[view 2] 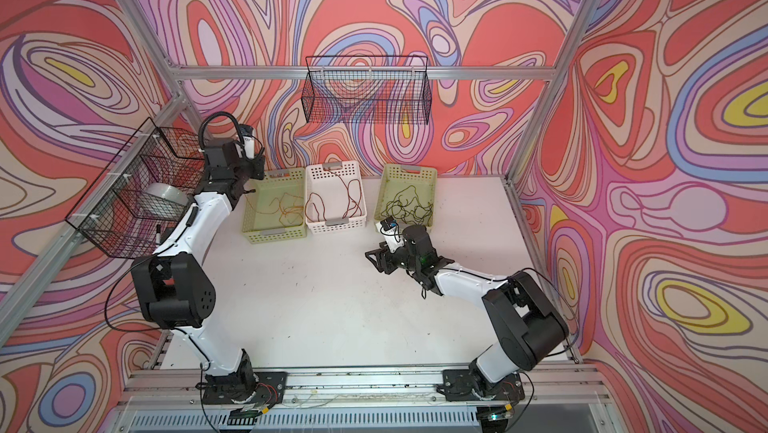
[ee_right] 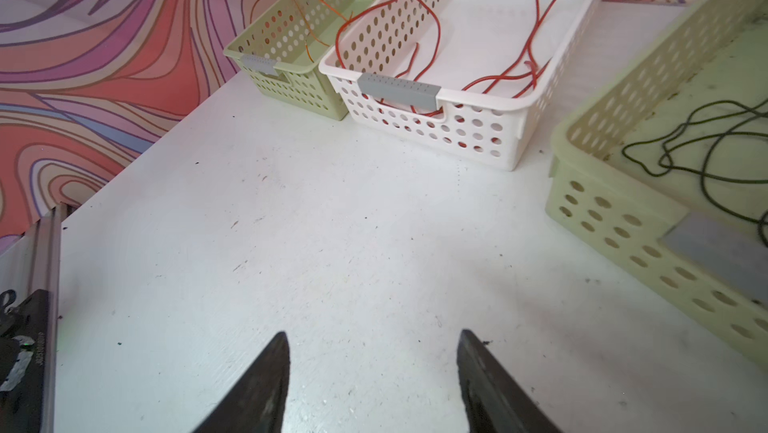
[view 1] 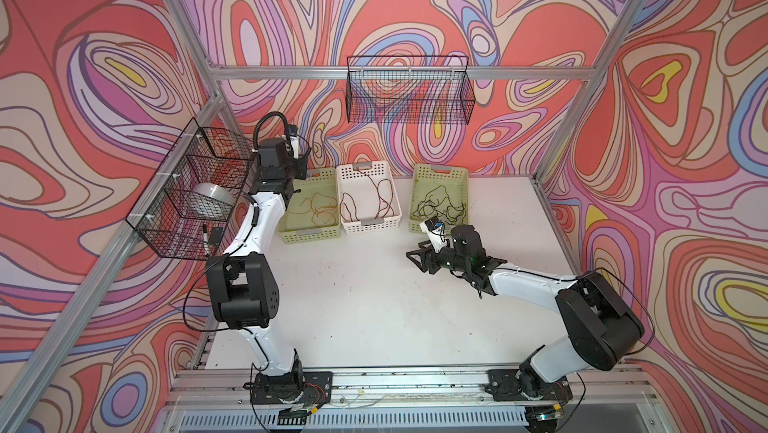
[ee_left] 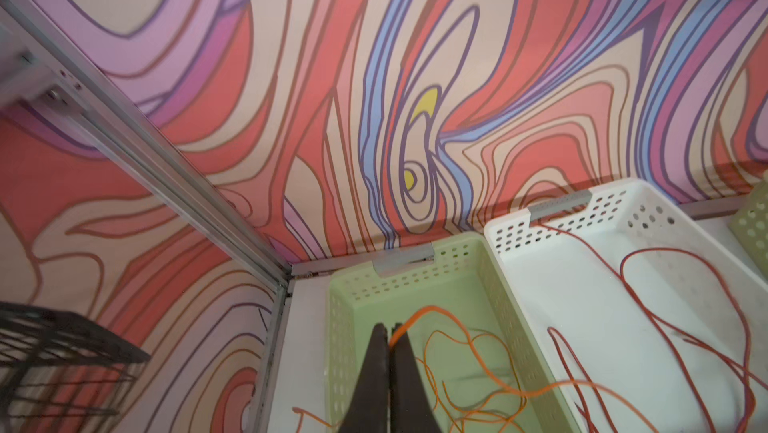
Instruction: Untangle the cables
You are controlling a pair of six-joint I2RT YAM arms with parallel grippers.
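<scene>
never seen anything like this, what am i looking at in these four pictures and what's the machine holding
These are two robot arms at a white table. Two pictures look down on the whole scene; the other two come from a camera on each arm's wrist. At the back stand three baskets: a green basket with an orange cable, a white basket with a reddish-brown cable, a second green basket with a black cable. The left gripper has its fingers shut on the orange cable, over that basket. The right gripper is open and empty, above the table.
</scene>
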